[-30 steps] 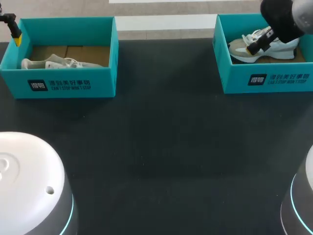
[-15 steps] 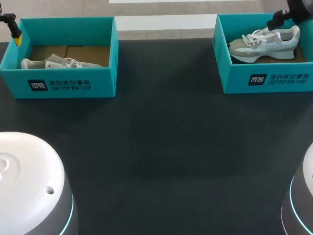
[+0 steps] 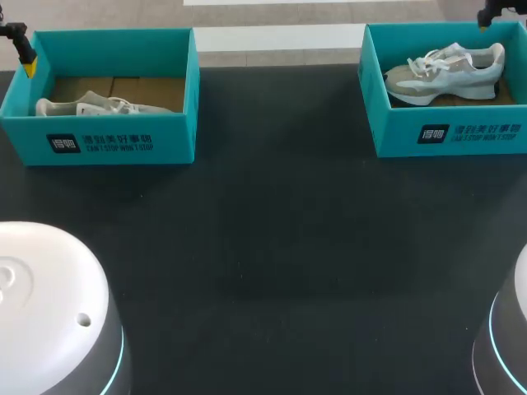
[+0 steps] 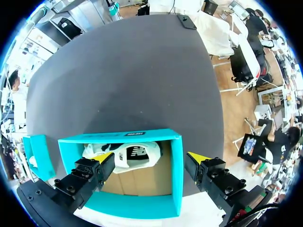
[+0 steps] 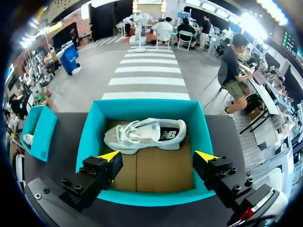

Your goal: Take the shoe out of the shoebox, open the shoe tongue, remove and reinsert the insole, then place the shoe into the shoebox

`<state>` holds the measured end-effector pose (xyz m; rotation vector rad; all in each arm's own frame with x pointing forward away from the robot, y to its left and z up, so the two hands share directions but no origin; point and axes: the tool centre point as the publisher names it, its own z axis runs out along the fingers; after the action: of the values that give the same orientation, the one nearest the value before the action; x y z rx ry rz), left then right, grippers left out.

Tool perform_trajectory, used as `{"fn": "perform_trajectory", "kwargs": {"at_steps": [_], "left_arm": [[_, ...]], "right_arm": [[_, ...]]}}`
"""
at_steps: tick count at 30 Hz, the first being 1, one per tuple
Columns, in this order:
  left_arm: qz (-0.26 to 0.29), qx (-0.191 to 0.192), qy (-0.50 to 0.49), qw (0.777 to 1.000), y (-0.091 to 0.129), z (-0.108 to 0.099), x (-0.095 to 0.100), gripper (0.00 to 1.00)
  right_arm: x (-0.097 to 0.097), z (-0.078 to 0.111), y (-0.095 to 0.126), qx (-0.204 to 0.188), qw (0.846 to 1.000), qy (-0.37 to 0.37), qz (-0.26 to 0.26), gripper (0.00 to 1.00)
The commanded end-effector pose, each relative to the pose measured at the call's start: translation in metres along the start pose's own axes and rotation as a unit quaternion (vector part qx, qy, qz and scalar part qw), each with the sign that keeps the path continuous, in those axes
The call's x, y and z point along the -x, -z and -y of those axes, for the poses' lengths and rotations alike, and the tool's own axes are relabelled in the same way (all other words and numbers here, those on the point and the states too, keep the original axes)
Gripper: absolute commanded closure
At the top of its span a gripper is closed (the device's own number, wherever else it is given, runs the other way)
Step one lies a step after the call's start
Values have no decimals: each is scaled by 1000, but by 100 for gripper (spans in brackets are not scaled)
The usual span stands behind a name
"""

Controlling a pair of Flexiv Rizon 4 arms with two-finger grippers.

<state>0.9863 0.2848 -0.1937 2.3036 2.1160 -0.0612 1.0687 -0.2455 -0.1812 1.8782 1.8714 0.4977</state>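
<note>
- The right gripper (image 5: pixel 158 156) hangs over the right shoebox (image 5: pixel 90 137), fingers spread wide with nothing between them. The shoe (image 5: pixel 144 135) stands on its sole inside the box, close to the far wall.
- With the shoe that near the wall, I reckon a straight drop could land a finger on the cardboard rim. That would crush the rim or shove the box across the table (image 3: pixel 272 247).
- The box looks light and nothing holds it down. If the shoe drags on a wall as it lifts, the whole box may come up with it or tip over.
- The laces (image 5: pixel 124 135) lie loose over the tongue. A yellow tip could hook one, so the shoe would swing or twist instead of rising level.
- The upper looks soft. A pinch across it may squash the shoe and slip, dropping it half over the rim.
- The left gripper (image 4: pixel 151 158) is also spread and empty, above the left shoebox (image 4: pixel 176 165). A second shoe (image 4: pixel 130 156) lies low in there against one long wall.
- That one looks awkward to get fingers around, and a scrape along the wall seems likely.
- From where I stand I cannot say whether the insole step is done. A shoe lifted or left at the wrong point would muddle the order.
</note>
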Motion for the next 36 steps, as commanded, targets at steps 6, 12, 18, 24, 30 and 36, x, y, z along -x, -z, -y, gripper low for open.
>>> {"fn": "perform_trajectory", "kwargs": {"at_steps": [6, 12, 18, 24, 30, 36], "left_arm": [[0, 1, -1, 1000, 0, 1, -1, 0], [0, 1, -1, 1000, 0, 1, -1, 0], [0, 1, -1, 1000, 0, 1, -1, 0], [0, 1, -1, 1000, 0, 1, -1, 0], [0, 1, -1, 1000, 0, 1, -1, 0], [0, 1, -1, 1000, 0, 1, -1, 0]], "right_arm": [[-2, -4, -4, -5, 1000, -1, 3, 0], [-2, -4, -4, -5, 1000, -1, 3, 0], [-2, -4, -4, -5, 1000, -1, 3, 0], [31, -17, -55, -50, 998, 28, 18, 0], [58, -30, -79, -103, 994, -19, 35, 0], [58, -36, -87, -113, 993, -12, 38, 0]]}}
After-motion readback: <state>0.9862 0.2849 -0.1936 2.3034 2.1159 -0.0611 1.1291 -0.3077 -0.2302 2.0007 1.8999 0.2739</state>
